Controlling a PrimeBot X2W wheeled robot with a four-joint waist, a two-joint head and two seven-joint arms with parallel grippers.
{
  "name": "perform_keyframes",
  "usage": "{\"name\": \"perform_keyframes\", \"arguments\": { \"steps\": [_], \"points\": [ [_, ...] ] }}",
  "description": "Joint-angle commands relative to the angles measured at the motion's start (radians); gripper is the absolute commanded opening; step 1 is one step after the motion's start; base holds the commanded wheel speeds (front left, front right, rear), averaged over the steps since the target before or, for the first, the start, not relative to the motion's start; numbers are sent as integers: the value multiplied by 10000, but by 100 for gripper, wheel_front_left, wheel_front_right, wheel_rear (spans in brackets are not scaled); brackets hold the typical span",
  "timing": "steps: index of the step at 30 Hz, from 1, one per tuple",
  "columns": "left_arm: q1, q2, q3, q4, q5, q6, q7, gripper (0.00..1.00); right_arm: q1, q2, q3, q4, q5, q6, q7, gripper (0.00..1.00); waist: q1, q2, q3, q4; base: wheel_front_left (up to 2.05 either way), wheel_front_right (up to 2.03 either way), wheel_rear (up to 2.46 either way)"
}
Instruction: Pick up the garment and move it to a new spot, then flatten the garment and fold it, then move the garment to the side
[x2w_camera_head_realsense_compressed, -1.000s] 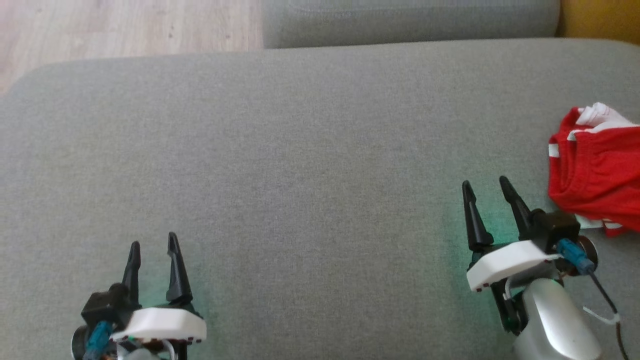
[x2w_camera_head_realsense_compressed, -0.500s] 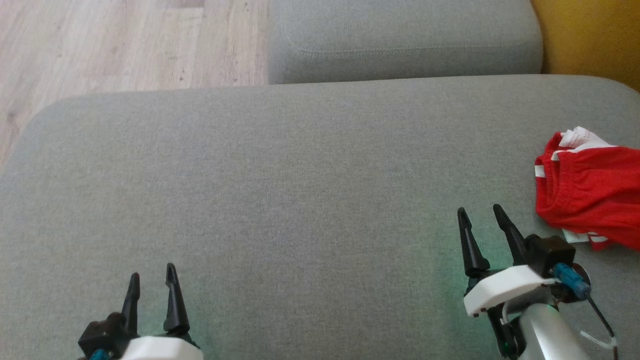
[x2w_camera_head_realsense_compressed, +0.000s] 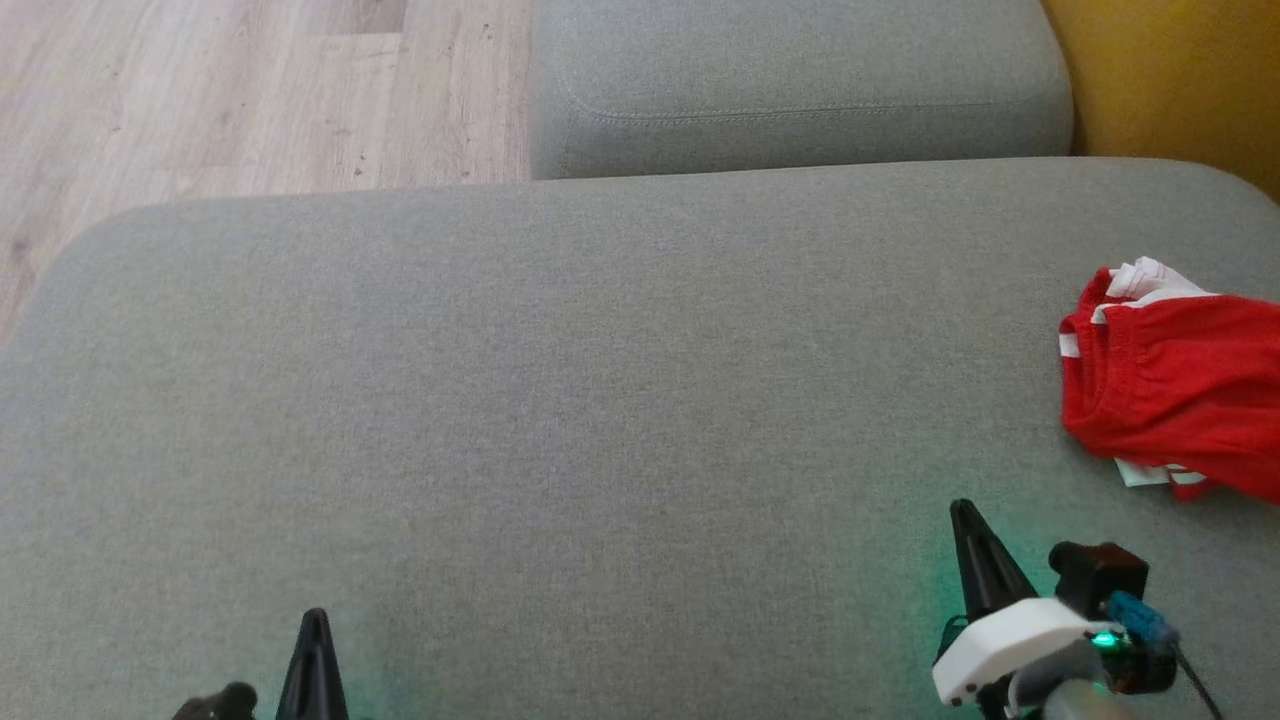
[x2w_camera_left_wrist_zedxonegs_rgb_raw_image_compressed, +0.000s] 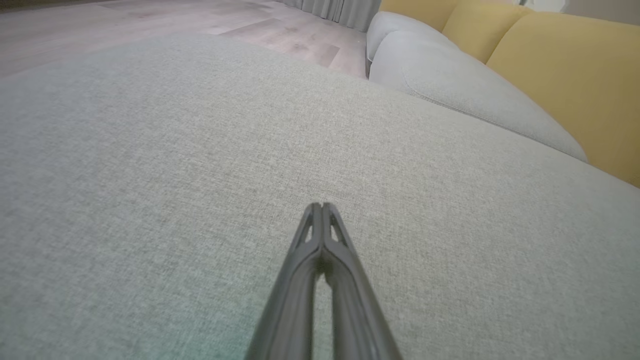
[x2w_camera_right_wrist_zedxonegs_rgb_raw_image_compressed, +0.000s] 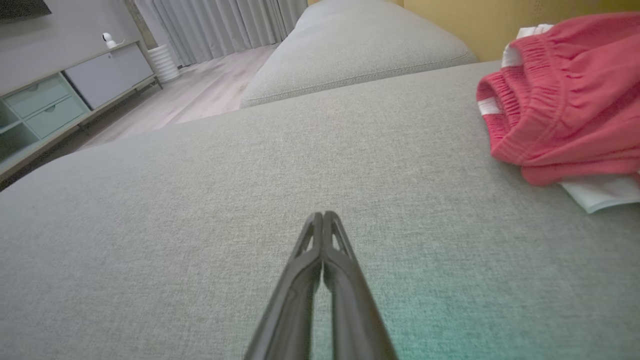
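Observation:
The garment (x2w_camera_head_realsense_compressed: 1175, 395) is red with white trim, folded in a bundle at the right edge of the grey cushion (x2w_camera_head_realsense_compressed: 600, 400). In the right wrist view the garment (x2w_camera_right_wrist_zedxonegs_rgb_raw_image_compressed: 565, 105) lies up and to the right of my fingers. My right gripper (x2w_camera_head_realsense_compressed: 965, 515) (x2w_camera_right_wrist_zedxonegs_rgb_raw_image_compressed: 323, 216) is shut, empty, low over the cushion to the left of and nearer than the garment. Over bare cushion at the near left, my left gripper (x2w_camera_head_realsense_compressed: 315, 620) (x2w_camera_left_wrist_zedxonegs_rgb_raw_image_compressed: 321, 206) is shut with nothing in it.
A second grey cushion (x2w_camera_head_realsense_compressed: 800, 85) sits behind the main one, with a yellow sofa back (x2w_camera_head_realsense_compressed: 1170, 70) at the far right. Wooden floor (x2w_camera_head_realsense_compressed: 220, 90) lies beyond the cushion's far left edge. A low cabinet (x2w_camera_right_wrist_zedxonegs_rgb_raw_image_compressed: 60, 100) stands across the room.
Both grippers have gone from open to shut, and both now sit lower in the head view. The head camera has tilted, so the whole scene has shifted down in that view.

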Motion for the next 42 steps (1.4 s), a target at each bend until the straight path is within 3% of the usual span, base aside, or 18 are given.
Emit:
{"name": "perform_keyframes", "arguments": {
  "steps": [1,42],
  "points": [
    [-397,11,109,-349,-285,-44,57,0,-502,-18,-85,-415,349,0,88,0,0,0,4,-4,0,0,0],
    [-845,29,560,-1120,-4469,-298,1212,0,-396,-23,-748,-1573,5107,-3,1255,0,0,0,70,-97,0,0,0]
  ]
}}
